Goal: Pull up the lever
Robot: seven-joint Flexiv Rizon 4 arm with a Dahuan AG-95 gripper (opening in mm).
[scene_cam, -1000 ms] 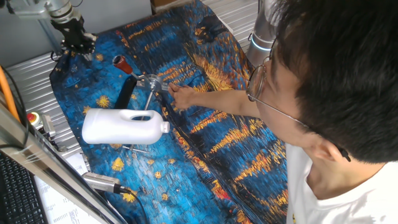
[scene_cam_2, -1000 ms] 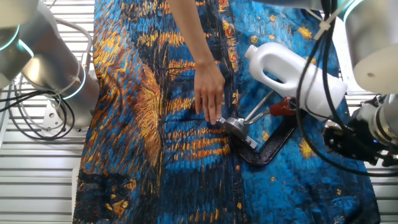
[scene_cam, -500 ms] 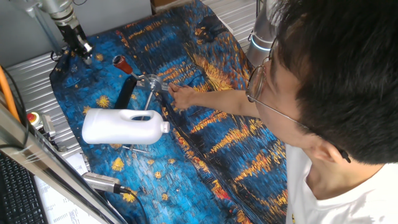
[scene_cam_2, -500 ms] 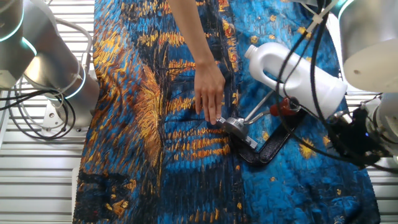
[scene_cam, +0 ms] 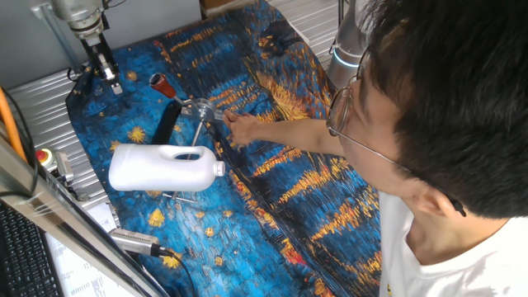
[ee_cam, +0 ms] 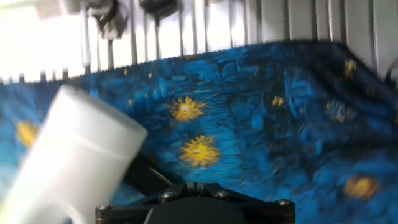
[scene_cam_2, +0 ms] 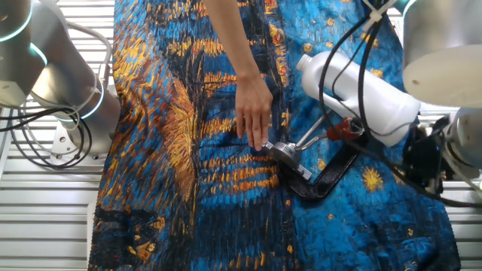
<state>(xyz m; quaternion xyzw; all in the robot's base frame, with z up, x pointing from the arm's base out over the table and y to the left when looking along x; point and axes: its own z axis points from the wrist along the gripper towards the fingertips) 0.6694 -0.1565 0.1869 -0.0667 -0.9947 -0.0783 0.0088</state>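
The gripper point(scene_cam: 106, 73) hangs over the cloth, holding nothing; its fingers are shut. The lever point(scene_cam: 176, 93), red-tipped and raised aslant, stands apart beside them.

No text, label or number can be read anywhere.

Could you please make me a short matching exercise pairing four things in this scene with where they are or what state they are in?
Things:
1. lever
2. jug
3. hand
4. gripper

Descriptions:
A. lies on its side on the cloth
B. steadies the metal clamp
C. near the cloth's edge, apart from everything
D. red tip, hinged to the clamp

Pairs: 1-D, 2-A, 3-B, 4-C
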